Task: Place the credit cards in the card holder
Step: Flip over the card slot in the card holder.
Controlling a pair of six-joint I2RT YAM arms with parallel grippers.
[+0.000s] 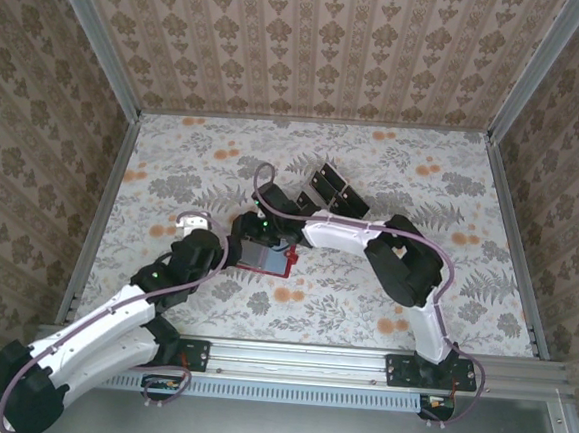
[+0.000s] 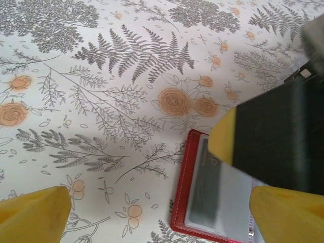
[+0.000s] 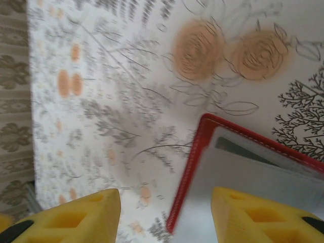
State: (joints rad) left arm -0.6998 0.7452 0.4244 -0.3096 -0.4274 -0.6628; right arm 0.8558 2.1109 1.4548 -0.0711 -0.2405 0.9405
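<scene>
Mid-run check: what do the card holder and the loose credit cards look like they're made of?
Card holder: likely red leather or faux leather, matte, with pale stitching along its rim; the inner face looks like greyish, slightly sheeny plastic sheet. Credit cards: thin stiff black plastic, seemingly glossy from pale glints, though too small from above to be sure.

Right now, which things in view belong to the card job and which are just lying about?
Job:
- card holder, lying open
- black cards, farther back on the table
- dark card in the holder's pocket

Not the job:
- floral cloth
- rail at the near edge
</scene>
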